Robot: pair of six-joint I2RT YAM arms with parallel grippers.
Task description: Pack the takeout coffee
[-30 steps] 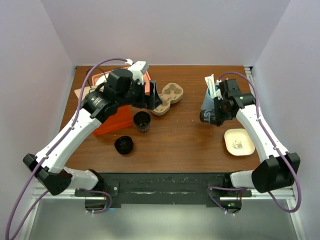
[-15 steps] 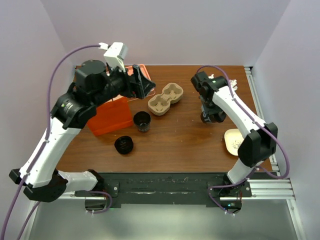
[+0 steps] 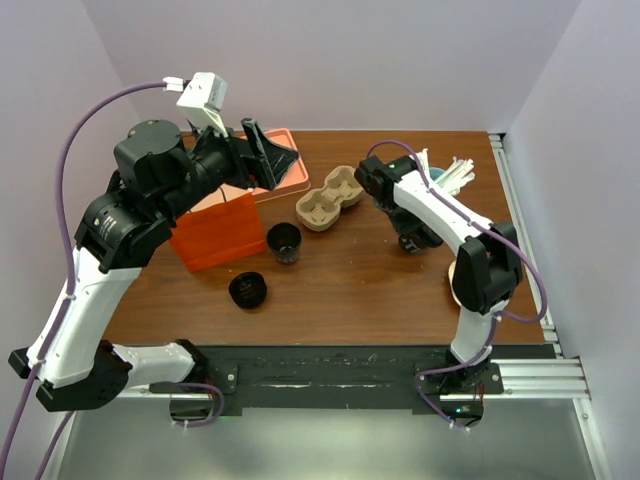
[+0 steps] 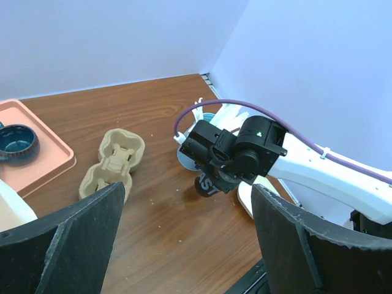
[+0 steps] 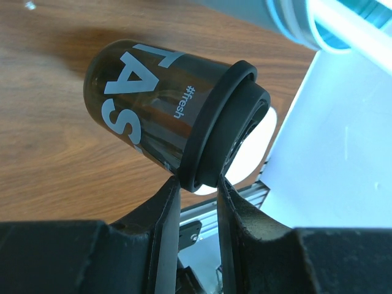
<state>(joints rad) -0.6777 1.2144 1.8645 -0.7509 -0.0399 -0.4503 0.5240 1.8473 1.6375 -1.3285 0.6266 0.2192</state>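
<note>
Right tool (image 5: 197,185) clasping takeout coffee (image 5: 153,110), left tool (image 4: 187,196) spread

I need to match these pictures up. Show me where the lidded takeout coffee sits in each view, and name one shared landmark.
Top external: takeout coffee right of centre, partly hidden under the right arm.
Left wrist: takeout coffee at centre, below that arm.
Right wrist: takeout coffee fills the middle.
Shared landmark: blue-grey utensil holder, beside the cup.
</note>
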